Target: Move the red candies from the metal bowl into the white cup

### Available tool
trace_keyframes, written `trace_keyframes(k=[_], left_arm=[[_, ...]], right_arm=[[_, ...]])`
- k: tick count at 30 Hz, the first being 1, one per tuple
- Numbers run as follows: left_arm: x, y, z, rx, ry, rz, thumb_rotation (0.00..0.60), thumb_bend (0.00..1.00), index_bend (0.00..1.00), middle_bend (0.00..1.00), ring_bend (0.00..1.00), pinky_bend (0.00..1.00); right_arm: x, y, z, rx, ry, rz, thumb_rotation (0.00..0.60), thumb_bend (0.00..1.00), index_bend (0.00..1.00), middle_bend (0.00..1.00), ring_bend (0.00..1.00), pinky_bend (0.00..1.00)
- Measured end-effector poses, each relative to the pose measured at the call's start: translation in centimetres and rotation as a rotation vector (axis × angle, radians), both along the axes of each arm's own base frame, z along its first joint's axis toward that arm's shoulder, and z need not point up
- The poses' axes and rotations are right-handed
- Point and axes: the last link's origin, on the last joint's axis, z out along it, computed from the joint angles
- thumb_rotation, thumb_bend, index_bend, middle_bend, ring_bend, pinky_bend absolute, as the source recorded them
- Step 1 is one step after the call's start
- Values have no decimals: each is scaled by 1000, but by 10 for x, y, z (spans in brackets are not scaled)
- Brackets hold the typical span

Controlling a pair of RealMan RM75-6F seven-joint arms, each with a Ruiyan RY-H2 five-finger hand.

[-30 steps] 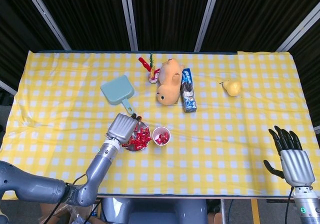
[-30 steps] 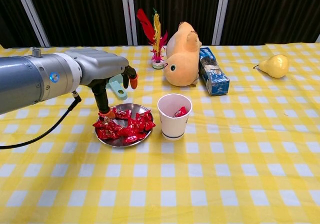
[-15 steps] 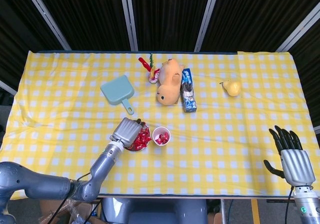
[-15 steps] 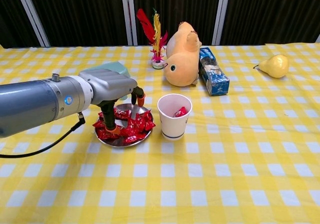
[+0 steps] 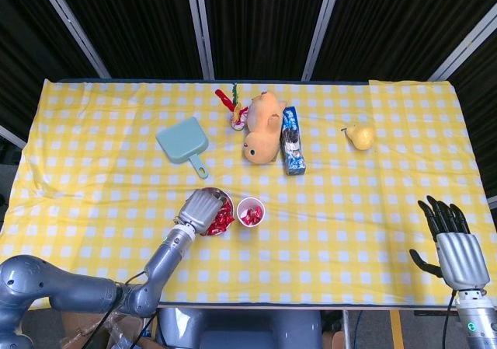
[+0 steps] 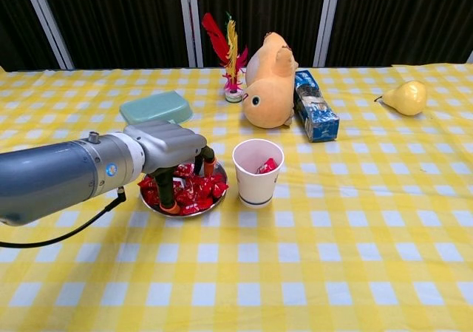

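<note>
Much of the metal bowl (image 6: 211, 203) is covered by the left hand (image 6: 171, 149), which is lowered over it with its fingers (image 6: 168, 197) pointed down among the red candies (image 6: 198, 188); whether a candy is pinched between them cannot be told, since the wrappers and fingertips are crowded together in the chest view and hidden beneath the back of the hand in the head view. The teal dustpan (image 5: 183, 142) is seen whole from above, while from the chest camera its handle is blocked by the left hand. Just right of the bowl, the white cup (image 6: 257, 172) stands upright with a few red candies already inside. Behind it, a red and yellow feather shuttlecock (image 6: 230, 49) is partly overlapped by a yellow plush toy (image 6: 269, 82), and a blue snack packet (image 6: 315, 112) lies just beside the toy. A yellow pear (image 6: 407, 97) sits well apart on the checked tablecloth (image 6: 355, 221). At the far right edge, the right hand (image 5: 453, 242) is held off the table with fingers spread and nothing in it.
</note>
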Motion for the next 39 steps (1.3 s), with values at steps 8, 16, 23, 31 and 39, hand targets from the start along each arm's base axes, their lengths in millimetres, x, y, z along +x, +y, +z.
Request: trace_keyframes(k=[8,16,23,31,39], left_arm=[[-9,1,-3,21,7,12,600,392,508,584,870,941],[-11,7,4,61,-4,1,600,452,567,652,873,943],[-7,13,18,92,-17,-9,600,455,572,658,873,943],[4,18,40,125,-52,-25,600,455,569,654,873,943],[38,16,62,151,-142,-82,600,455,555,646,873,943]], right_arm=[[0,0,0,0,-1,2,600,341,0,0,0,2],[1,0,-1,-1,-2,2,600,341,0,0,0,2],[1,0,0,-3,-3,4,600,341,0,0,0,2],[1,0,0,-3,-3,6,600,341,0,0,0,2],[1,1,-1,-2,-5,4,600,341,0,0,0,2]])
